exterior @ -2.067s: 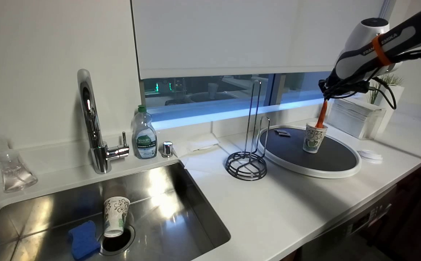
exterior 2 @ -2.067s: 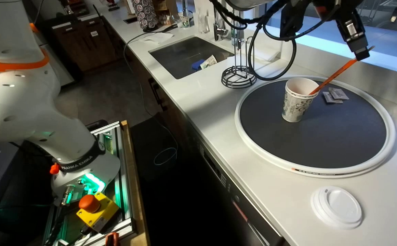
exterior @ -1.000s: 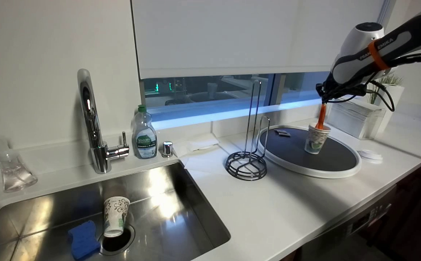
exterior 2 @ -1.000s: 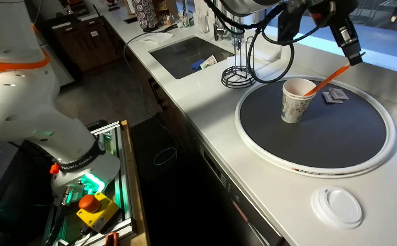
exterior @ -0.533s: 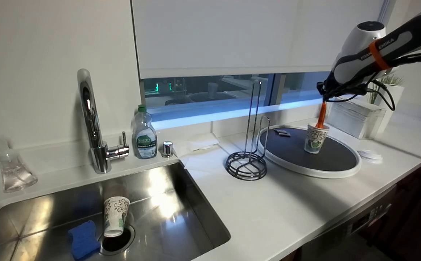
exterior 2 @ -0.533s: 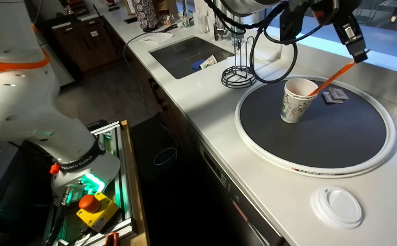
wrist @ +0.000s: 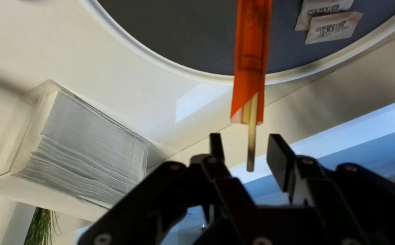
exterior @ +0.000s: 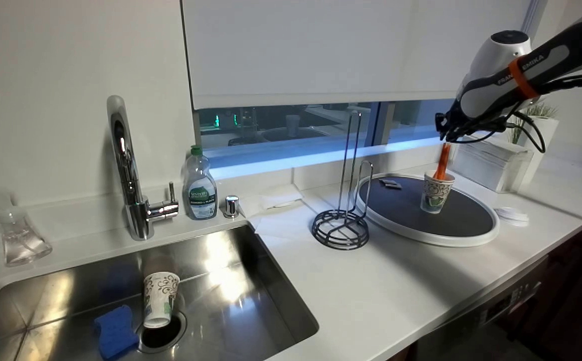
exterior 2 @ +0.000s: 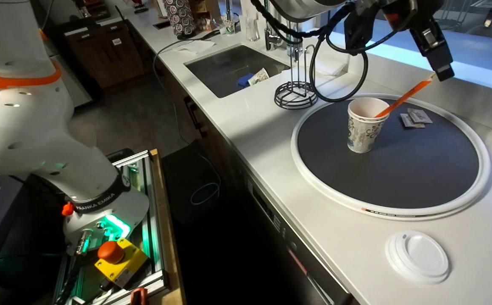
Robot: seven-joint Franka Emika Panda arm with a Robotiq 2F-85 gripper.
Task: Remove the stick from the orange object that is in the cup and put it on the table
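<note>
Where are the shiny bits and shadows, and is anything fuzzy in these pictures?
In an exterior view, bright glare on the sink and a dark shadow across the table; in the wrist view, the gripper, close to the camera, looks fuzzy and out of focus, while the packets look clearer.

On the tabletop [exterior: 371,291], the rack [exterior: 341,234] stands between sink [exterior: 250,301] and tray [exterior 2: 398,178]. On the tray, packets [exterior 2: 419,116] lie beside a cup [exterior 2: 362,137]; the sleeve [exterior 2: 406,97] leans in it, the stick's [wrist: 251,144] end between the jaws. Lid [exterior 2: 419,256]: just beside the tray. Sponge [exterior: 115,331] and second cup [exterior: 160,301]: in the sink.
</note>
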